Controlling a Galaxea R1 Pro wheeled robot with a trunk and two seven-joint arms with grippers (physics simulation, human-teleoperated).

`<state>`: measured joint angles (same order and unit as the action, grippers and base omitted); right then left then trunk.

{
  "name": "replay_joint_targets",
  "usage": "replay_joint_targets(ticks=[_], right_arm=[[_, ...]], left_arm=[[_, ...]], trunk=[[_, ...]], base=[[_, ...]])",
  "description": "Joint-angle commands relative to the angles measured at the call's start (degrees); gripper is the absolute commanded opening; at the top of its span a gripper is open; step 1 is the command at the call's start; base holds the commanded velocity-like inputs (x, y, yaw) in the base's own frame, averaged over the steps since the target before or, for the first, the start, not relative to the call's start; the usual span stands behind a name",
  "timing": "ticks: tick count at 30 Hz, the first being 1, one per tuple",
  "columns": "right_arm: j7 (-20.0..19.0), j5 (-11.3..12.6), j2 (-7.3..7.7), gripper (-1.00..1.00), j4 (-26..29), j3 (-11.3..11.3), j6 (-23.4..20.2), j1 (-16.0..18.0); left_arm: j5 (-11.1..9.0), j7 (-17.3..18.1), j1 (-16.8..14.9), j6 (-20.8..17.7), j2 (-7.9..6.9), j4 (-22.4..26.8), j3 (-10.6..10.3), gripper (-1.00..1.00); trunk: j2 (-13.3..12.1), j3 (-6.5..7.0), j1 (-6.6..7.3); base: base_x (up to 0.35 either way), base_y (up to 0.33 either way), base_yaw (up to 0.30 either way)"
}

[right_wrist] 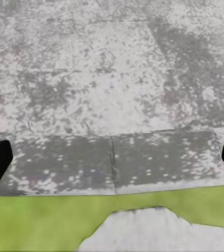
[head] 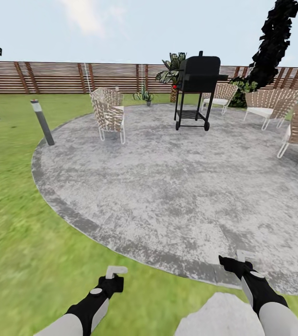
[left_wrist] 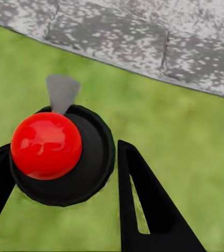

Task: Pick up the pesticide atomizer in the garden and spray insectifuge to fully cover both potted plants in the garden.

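- From the head view, the garden spreads out ahead: a green lawn [head: 13, 233] wraps around a big round grey paved patch [head: 167, 186].
- On the far side of the paving stands a black grill [head: 196, 88], with woven chairs [head: 109, 114] to either side of it and a brown slatted fence [head: 74, 77] behind.
- A short grey post light [head: 42, 122] leans at the left edge of the paving.
- A small spiky plant [head: 145, 96] sits near the fence.
- The left claw [head: 115, 273] hangs over the grass, just short of the paving's rim.
- The right claw [head: 237, 260] hangs over the rim itself, near a pale stepping stone [head: 219, 312].
- In the left wrist view, the left claw [left_wrist: 64, 147] has its dark fingers [left_wrist: 143, 210] on either side of a red ball [left_wrist: 46, 145] that sits on a black disc [left_wrist: 93, 163], over grass.
- A grey cone [left_wrist: 62, 92] pokes out behind the ball.
- I cannot tell whether the claw grips this or what it is.
- In the right wrist view, the right claw [right_wrist: 112, 157] is released, its fingers wide apart above the paving's edge, a grass strip and the stepping stone [right_wrist: 159, 231].
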<state>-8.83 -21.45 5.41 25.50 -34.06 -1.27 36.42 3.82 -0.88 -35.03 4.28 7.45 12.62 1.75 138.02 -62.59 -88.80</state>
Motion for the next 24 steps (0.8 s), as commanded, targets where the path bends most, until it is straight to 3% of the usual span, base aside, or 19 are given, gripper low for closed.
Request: replay_joint_targets(ticks=[1,24], right_arm=[[-0.5,-0.5,-0.05,1.00,0.1,-0.5,-0.1,0.0],[-0.5,-0.5,-0.05,1.00,0.1,-0.5,-0.1,0.1]], left_arm=[[0.4,-0.1,0.0,0.2,0.02,-0.1,0.2,-1.00],[0.4,-0.1,0.0,0.2,0.02,-0.1,0.2,-1.00]], trunk=[[0.0,-0.05,-0.02],[0.0,-0.05,-0.02]], base=[[0.325,-0.107,0.000],[0.332,-0.007,0.000]])
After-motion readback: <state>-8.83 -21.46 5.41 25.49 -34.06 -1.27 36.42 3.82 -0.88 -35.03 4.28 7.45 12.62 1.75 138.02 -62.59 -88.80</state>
